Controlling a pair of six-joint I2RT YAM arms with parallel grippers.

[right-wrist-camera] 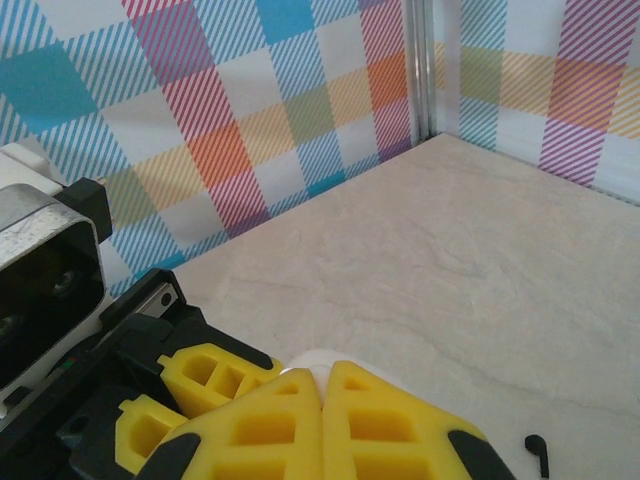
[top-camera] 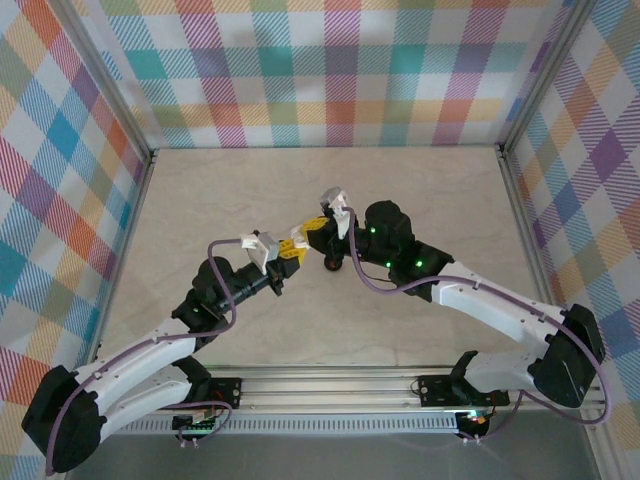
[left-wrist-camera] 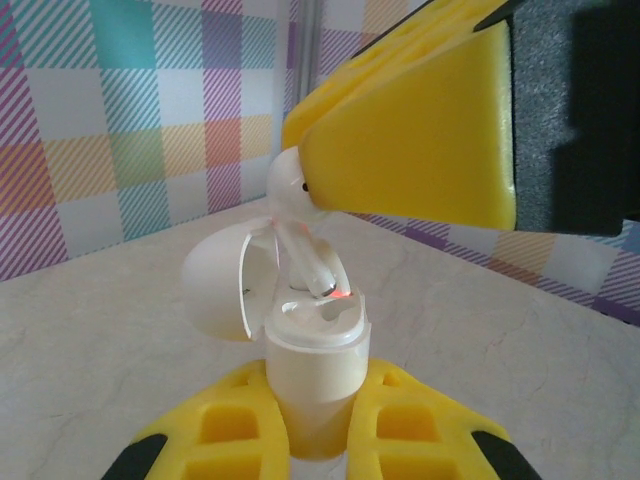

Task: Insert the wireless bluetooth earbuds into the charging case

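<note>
My left pincer [left-wrist-camera: 315,410] clamps the open charging case [left-wrist-camera: 318,345] upright. My right pincer [right-wrist-camera: 323,390] pinches a white earbud [left-wrist-camera: 297,205], stem at the socket mouth. I'd lower it straight along the stem before letting go.

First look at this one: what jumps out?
The left pincer grips an open white charging case upright, mid-table. The right pincer holds a white earbud above it, stem pointing into the case.
</note>
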